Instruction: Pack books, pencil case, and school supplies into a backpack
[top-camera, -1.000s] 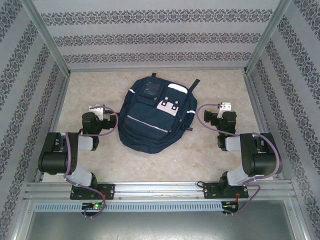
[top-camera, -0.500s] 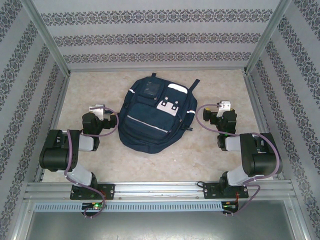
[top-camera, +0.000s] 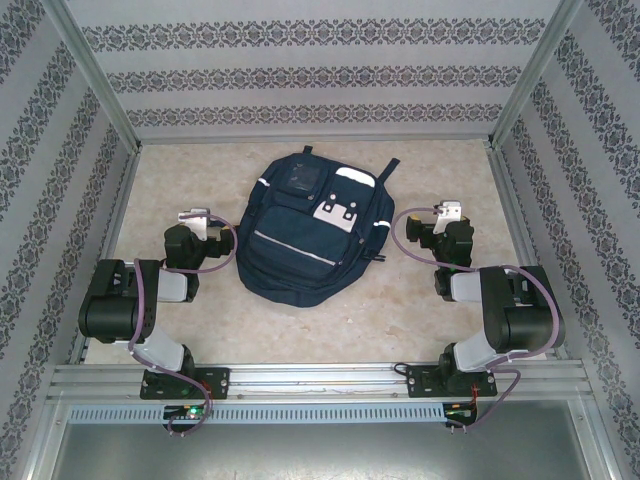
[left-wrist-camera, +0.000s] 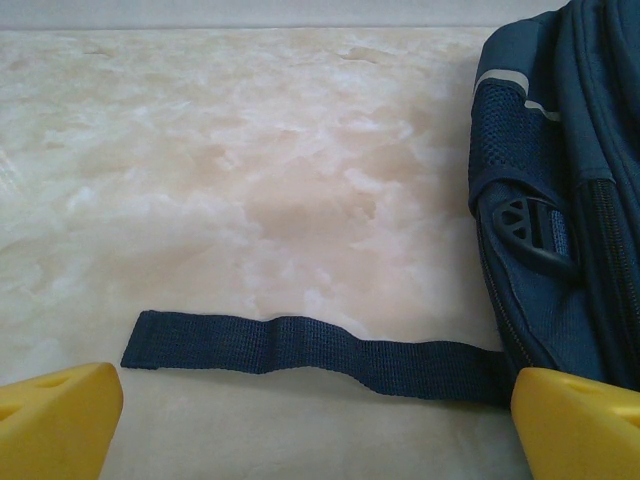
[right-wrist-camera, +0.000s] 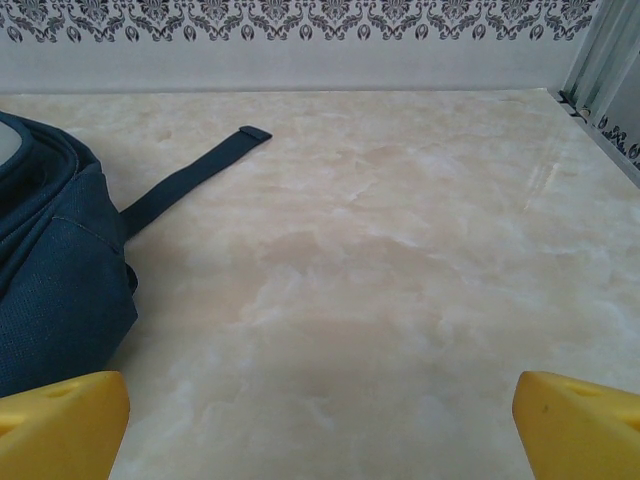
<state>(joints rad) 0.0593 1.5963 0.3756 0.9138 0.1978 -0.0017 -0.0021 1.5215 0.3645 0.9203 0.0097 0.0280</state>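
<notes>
Barely anything has shifted: the left arm's elbow has edged slightly inward over the last second and the left gripper (top-camera: 197, 217) has crept a touch with it, while the right gripper (top-camera: 450, 212) and the backpack (top-camera: 310, 235) sit as they did. The backpack lies flat in the middle of the worktop (top-camera: 430, 170), front pockets up, between the two arms, with each gripper just beside one flank and touching nothing. Both grippers stand wide and empty, and in each wrist view the yellow fingers (left-wrist-camera: 60, 415) sit far apart at the lower corners. From the left wrist, a loose webbing strap (left-wrist-camera: 300, 350) trails flat across the worktop right ahead of the gripper, and a dark plastic buckle (left-wrist-camera: 530, 235) sits on the bag's side. From the right wrist, another strap (right-wrist-camera: 190, 180) runs away from the bag's edge. The main risk, as I judge it, is snagging. A wide gripper moving in low could hook a strap or the buckle instead of a zip pull, and the soft bag would slide or bunch across the smooth worktop rather than open. A pull from one side alone would likely twist it out of the other arm's reach.
</notes>
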